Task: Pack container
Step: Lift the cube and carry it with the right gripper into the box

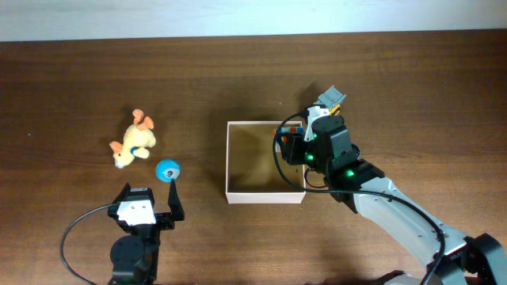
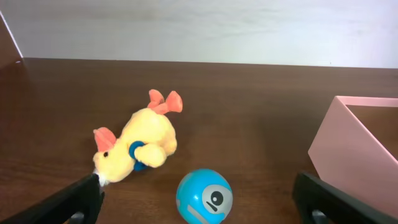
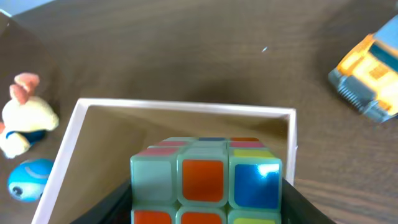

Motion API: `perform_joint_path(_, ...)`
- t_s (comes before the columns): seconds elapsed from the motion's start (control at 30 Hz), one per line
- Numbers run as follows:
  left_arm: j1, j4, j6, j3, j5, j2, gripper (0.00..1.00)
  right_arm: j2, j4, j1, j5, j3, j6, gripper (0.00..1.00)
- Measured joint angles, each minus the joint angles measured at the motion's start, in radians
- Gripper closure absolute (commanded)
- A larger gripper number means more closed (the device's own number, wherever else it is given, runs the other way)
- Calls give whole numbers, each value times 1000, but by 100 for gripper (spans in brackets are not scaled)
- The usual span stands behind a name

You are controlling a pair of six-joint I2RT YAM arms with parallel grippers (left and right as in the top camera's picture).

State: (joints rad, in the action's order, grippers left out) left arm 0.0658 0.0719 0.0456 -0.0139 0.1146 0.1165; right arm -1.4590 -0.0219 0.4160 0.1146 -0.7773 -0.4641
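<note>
Container (image 1: 261,197): mid-desk (image 1: 79,79), open top. The tan floor I can see is bare; the part under the right arm is hidden in the overhead view.

Right claw (image 1: 291,136): closed on a puzzle cube (image 3: 208,180), over the box just inside the wall nearest that arm. In the wrist view the cube sits level between the fingers, faces roughly square to the walls, with the far wall and both far corners visible beyond it. I cannot tell its height above the floor.

Left claw (image 1: 149,188): spread wide with nothing in it, raised near the front of the desk. A blue ball (image 1: 167,170) lies just ahead of it and a stuffed duck (image 1: 135,141) a little beyond, both well apart from the box. A toy truck (image 1: 331,99) sits outside the box, past its far corner on the right arm's side.

Step in hand, as I read it: set the cube down inside.

Notes for doing it well:
- Lower straight down and release only close to the floor. A drop from rim height would likely bounce or roll.
- Keep the outer finger off the near wall. The cardboard looks light and would probably slide if snagged.
- Favour a corner, since three more toys may need the room.
- Open just enough to free the cube, then lift vertically.
</note>
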Motion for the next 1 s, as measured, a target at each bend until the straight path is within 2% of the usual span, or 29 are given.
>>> perform_joint_path(0.6,0,0,0,0,0,0,1,0,-10,0,-47,0,5,48)
perform_joint_path(0.83,0,0,0,0,0,0,1,0,-25,0,-54,0,11,36)
perform_joint_path(1.0,0,0,0,0,0,0,1,0,-32,0,-55,0,16,35)
